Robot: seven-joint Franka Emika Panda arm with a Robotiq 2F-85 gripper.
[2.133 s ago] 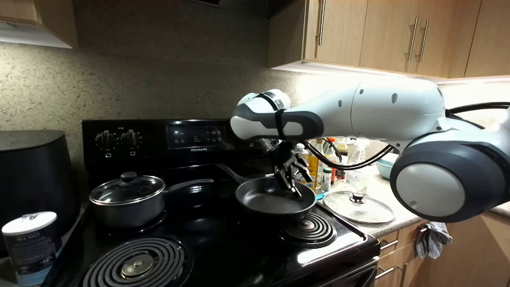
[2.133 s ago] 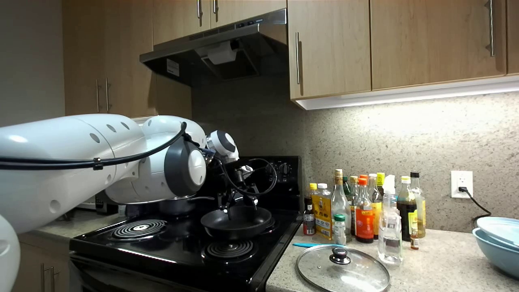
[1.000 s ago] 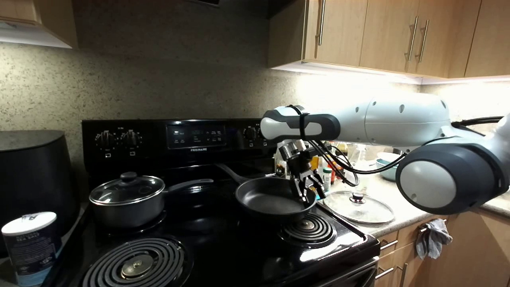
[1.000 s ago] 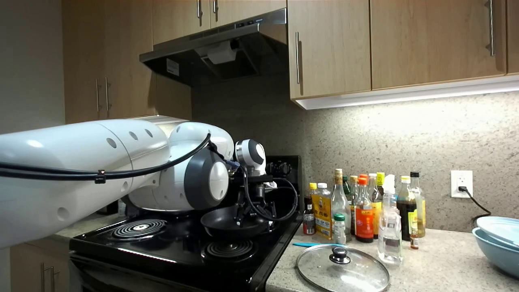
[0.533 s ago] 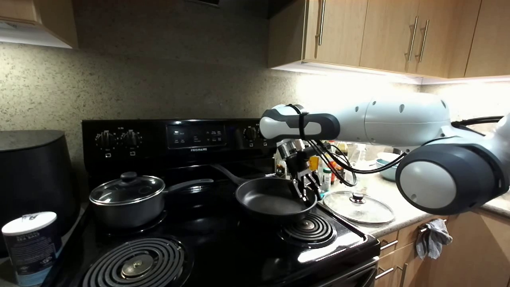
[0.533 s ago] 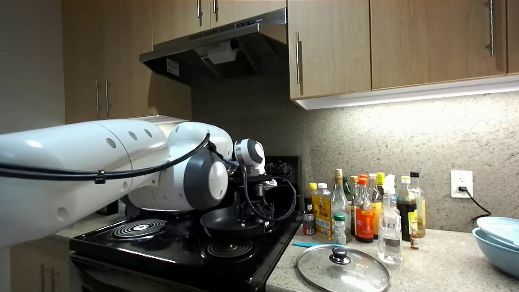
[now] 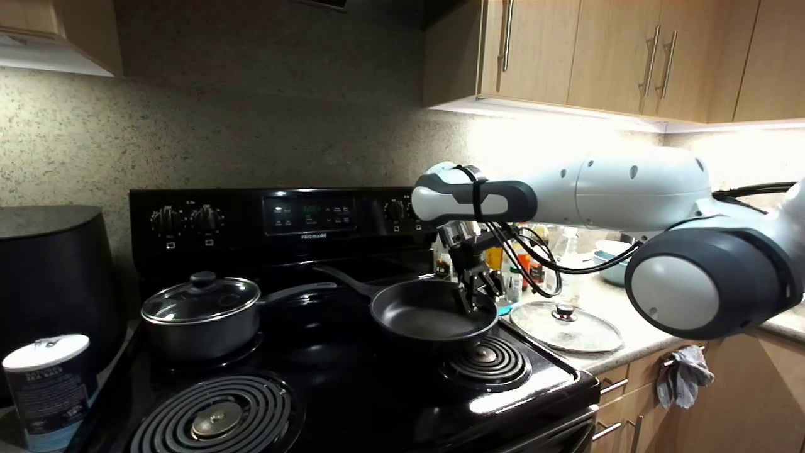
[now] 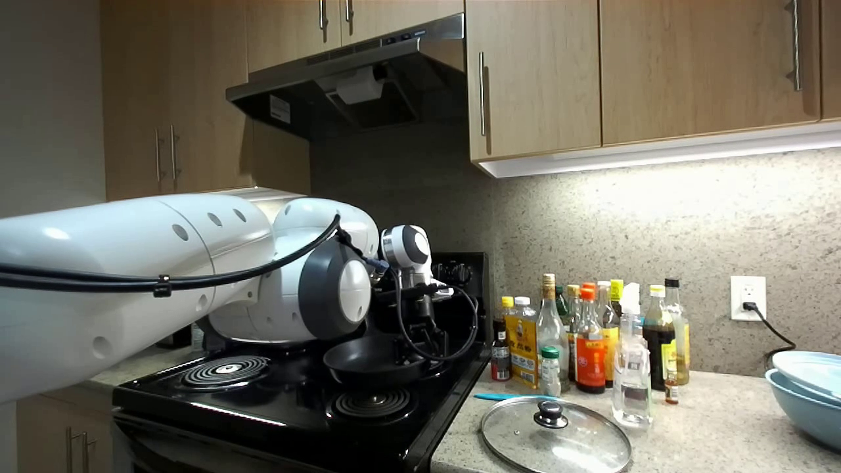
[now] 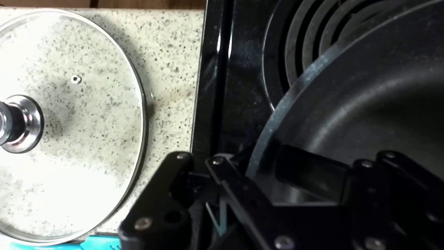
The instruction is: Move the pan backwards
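Observation:
The pan (image 7: 418, 314) is a black frying pan on the right half of the stove, behind the front coil. Its handle (image 7: 346, 281) points to the back left in an exterior view. My gripper (image 7: 482, 297) is at the pan's right edge, tilted. In the wrist view the gripper (image 9: 261, 159) straddles the pan rim (image 9: 274, 121): a dark finger pad (image 9: 308, 173) lies inside the wall, and the opposite finger is outside it, partly hidden by linkage. The jaws look closed onto the rim. In an exterior view the pan (image 8: 361, 360) is partly covered by my gripper (image 8: 420, 355).
A lidded pot (image 7: 198, 330) is on the rear left burner. The front right coil (image 7: 485, 362) lies before the pan. Beside the stove are a glass lid (image 8: 525, 437) and several bottles (image 8: 590, 355). A control panel (image 7: 270, 214) rises behind the stove.
My gripper moved right to the pan's edge, and its jaws came together over the last second. The pan turned slightly, its handle swinging left in an exterior view.

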